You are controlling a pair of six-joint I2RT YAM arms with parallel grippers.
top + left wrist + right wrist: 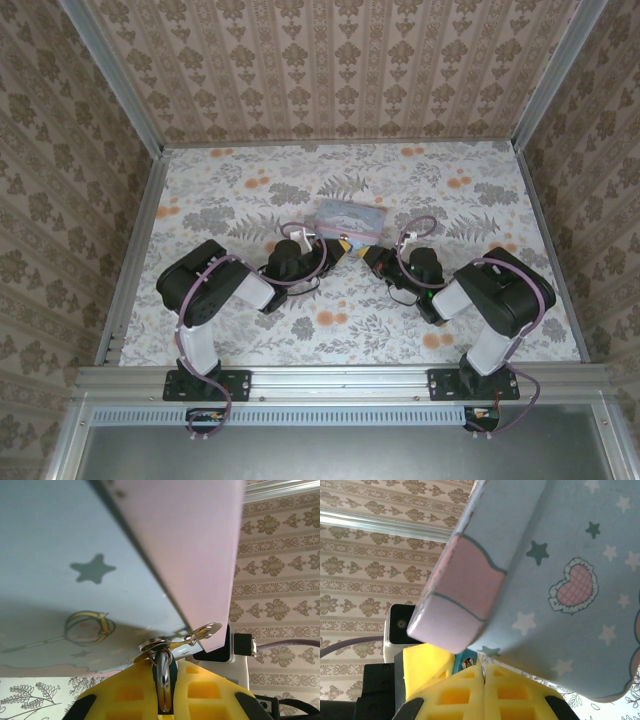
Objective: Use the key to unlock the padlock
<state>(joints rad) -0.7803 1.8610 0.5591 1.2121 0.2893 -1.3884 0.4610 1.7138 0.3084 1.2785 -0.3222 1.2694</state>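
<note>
Fingers, top view: the left fingers (342, 244) and the right fingers (370, 254) meet tip to tip over the desk (250, 190), just in front of a pale blue tin (350, 214). They are too small here to tell how they are set.

Padlock, top view: too small to find between the tips.

Fingers, left wrist view: the yellow left fingers (200, 692) hold the teal padlock, its silver shackle showing between them.

Clasp, left wrist view: the tin's metal clasp sits at the top of the shackle, at the lower corner of the tin.

Fingers, right wrist view: the yellow right fingers (455, 695) are pressed together.

Padlock, right wrist view: a small teal part of the padlock (465, 657) shows just at their tips, under the edge of the tin. I cannot tell if they nip it.

Done so far: in my judgement the key is picked up and brought near the padlock.

Left to do: I see no key inside the lock and no open shackle, so inserting and turning seem not yet done.

Writing: no brand or readable words. The tin carries drawings of stars, a heart and a moon wand.
</note>
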